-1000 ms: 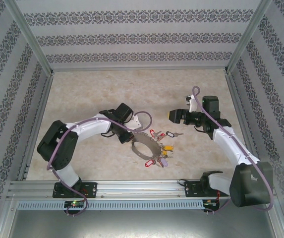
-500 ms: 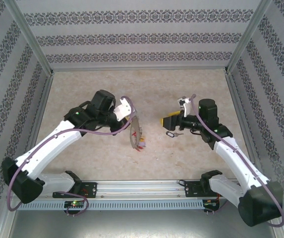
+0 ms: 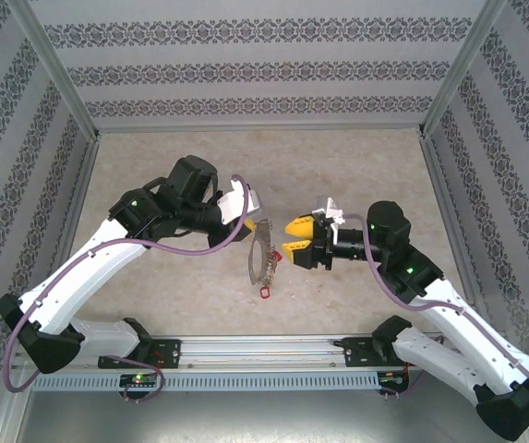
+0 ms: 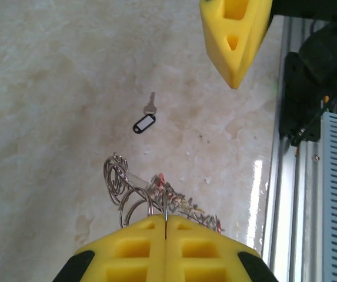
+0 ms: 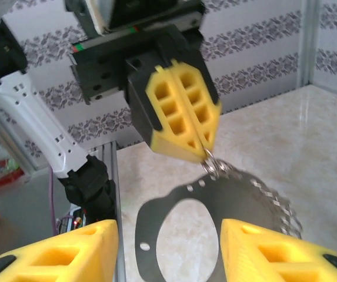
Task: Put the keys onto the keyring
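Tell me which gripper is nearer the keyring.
Left. The left gripper is clamped on the keyring's edge, holding it up; the right gripper faces it close by, jaws apart.

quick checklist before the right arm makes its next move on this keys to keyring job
1. Left claw shut on the keyring: ok.
2. Keyring hangs clear of the table: ok.
3. Black-tagged key in the right claw: not ok, it lies on the table.
4. Right claw open, holding nothing: ok.
5. Where the keyring opens for threading: cannot tell.
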`<action>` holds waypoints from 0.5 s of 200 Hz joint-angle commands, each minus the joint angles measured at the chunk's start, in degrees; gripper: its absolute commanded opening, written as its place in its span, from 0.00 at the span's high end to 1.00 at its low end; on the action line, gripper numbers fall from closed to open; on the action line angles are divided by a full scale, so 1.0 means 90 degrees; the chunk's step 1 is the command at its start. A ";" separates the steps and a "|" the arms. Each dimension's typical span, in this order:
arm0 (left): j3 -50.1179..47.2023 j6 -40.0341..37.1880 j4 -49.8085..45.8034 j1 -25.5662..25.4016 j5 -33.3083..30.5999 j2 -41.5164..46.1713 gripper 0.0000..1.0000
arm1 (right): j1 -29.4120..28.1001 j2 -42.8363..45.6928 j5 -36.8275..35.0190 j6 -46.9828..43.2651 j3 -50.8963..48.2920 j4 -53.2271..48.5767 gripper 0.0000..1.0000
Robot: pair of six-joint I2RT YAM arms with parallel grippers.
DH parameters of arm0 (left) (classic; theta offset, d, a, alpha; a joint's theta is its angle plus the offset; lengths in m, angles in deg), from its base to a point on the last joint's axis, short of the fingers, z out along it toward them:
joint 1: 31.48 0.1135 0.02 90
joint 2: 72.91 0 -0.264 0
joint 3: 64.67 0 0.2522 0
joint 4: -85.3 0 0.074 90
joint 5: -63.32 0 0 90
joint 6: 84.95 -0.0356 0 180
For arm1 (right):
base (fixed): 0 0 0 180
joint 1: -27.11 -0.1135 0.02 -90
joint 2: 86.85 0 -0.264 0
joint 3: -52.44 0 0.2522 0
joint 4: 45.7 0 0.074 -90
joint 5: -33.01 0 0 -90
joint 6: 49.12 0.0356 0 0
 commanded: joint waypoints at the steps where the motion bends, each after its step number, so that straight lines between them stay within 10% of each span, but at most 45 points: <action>1: 0.0311 -0.0265 -0.0358 -0.0129 0.0290 0.0072 1.00 | -0.0237 -0.0146 -0.0050 -0.0717 0.0340 -0.0244 0.56; 100: 0.0024 -0.0364 -0.0185 -0.0259 0.0672 0.0467 1.00 | -0.0947 -0.1106 -0.0196 -0.1610 0.1169 -0.0869 0.64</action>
